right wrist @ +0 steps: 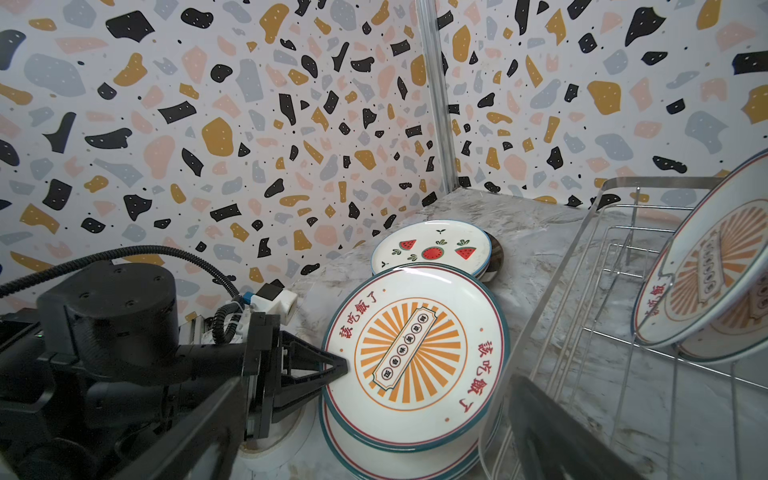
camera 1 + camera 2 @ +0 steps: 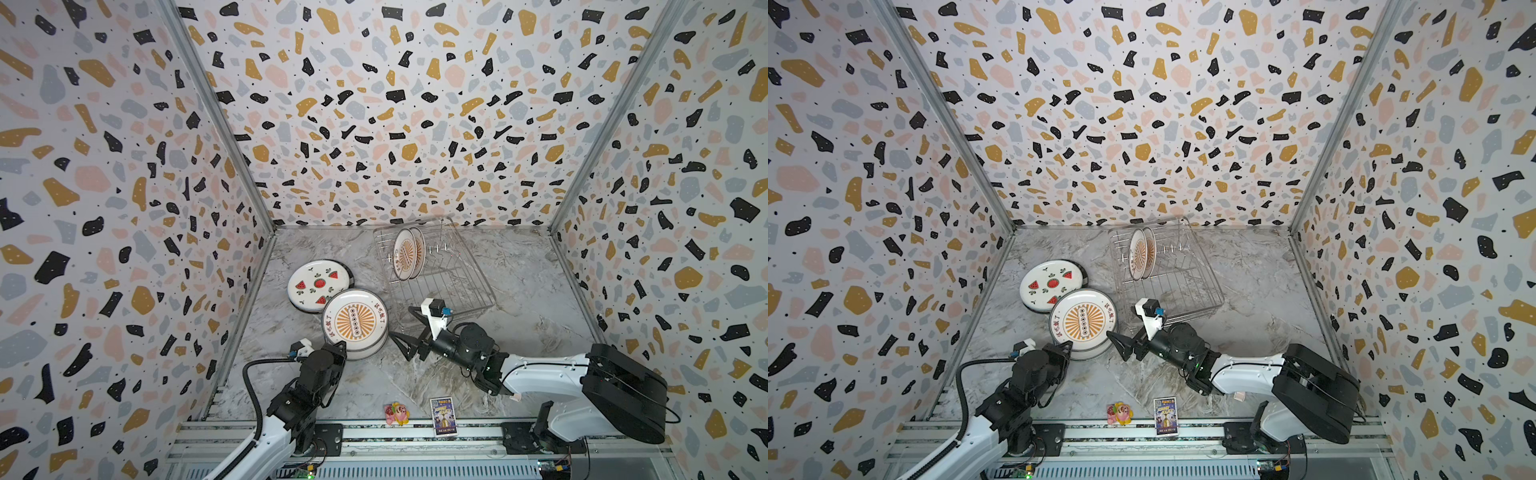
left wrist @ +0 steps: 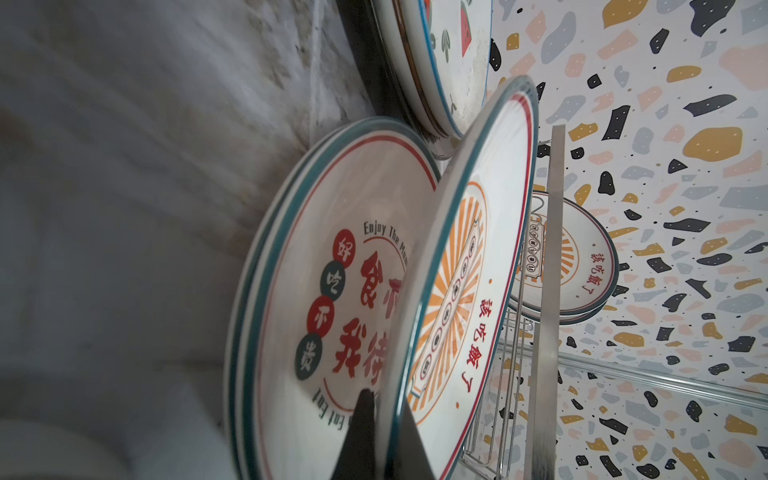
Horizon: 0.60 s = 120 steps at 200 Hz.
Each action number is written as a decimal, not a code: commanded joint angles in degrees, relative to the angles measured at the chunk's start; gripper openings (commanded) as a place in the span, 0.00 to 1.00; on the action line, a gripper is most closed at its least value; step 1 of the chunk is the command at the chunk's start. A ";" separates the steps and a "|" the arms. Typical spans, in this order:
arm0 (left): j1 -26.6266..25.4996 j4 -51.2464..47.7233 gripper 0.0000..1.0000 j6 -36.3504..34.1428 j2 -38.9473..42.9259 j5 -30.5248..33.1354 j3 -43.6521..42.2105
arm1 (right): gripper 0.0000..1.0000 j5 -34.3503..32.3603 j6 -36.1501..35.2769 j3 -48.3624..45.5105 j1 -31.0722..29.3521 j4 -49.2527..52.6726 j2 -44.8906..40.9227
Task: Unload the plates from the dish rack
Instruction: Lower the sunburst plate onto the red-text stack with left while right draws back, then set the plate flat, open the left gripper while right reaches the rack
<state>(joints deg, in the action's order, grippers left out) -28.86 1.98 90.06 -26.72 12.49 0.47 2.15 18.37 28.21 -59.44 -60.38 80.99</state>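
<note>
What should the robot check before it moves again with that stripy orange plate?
1. Left fingers pinching the sunburst plate by its rim: ok.
2. Sunburst plate lying flat on the red-lettered plate under it: not ok, the left wrist view shows it tilted up.
3. Sunburst plate clear of the watermelon plate: cannot tell.
4. Right fingers open with nothing in them: ok.
5. Dish rack emptied: not ok, two plates stand upright in it.
</note>
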 commanded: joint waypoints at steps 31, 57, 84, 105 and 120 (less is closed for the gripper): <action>0.19 -1.31 0.00 0.55 -3.26 1.39 1.04 | 0.99 -0.95 0.28 1.17 -0.24 0.16 -1.27; 0.17 -1.06 0.00 0.47 -4.81 1.75 1.61 | 0.99 -0.71 -0.19 2.04 -0.24 1.44 -0.91; 0.14 -2.69 0.00 -1.11 -6.15 2.55 3.44 | 0.99 -1.73 -0.59 3.03 -0.29 3.25 -0.34; 0.20 -2.57 0.08 -1.47 -6.94 2.55 3.75 | 0.99 -2.41 -0.77 3.83 -0.29 4.61 0.06; 0.21 -1.51 0.20 -1.53 -7.41 2.32 3.40 | 0.99 -2.42 -0.87 4.20 -0.24 5.16 0.31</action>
<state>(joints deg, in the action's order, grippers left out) -28.86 -0.25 90.08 -33.45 13.98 2.48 0.78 18.22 29.93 -59.44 -56.93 81.17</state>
